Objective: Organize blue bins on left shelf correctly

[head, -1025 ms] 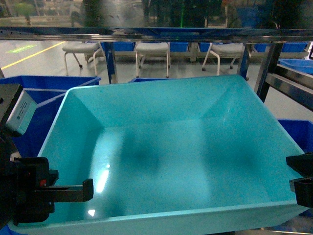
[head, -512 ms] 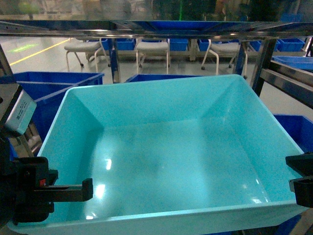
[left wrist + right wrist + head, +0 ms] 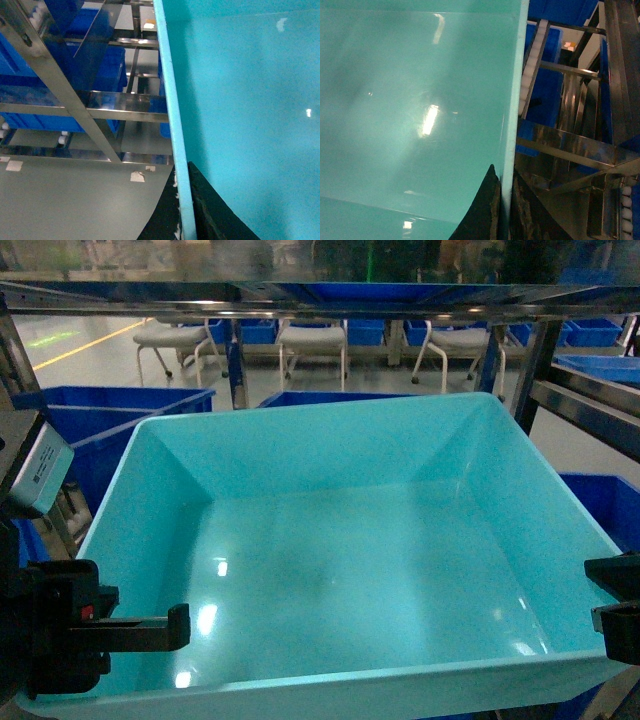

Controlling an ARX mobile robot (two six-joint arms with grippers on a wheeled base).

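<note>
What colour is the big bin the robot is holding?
Light turquoise, shiny inside. The bin shows best in the head view.

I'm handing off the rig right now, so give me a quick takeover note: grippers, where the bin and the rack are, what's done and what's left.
Left gripper: shut on the left rim of the turquoise bin, one finger on each side of the wall.
Right gripper: shut on the right rim in the same way.
The bin is empty, carried level between both arms and facing the steel rack.
Darker blue crates sit on the rack behind it and to its left; roller tracks show beside the right rim.
Done: bin gripped and brought up to the rack.
Left: set it on a tier, then release both grippers.
</note>
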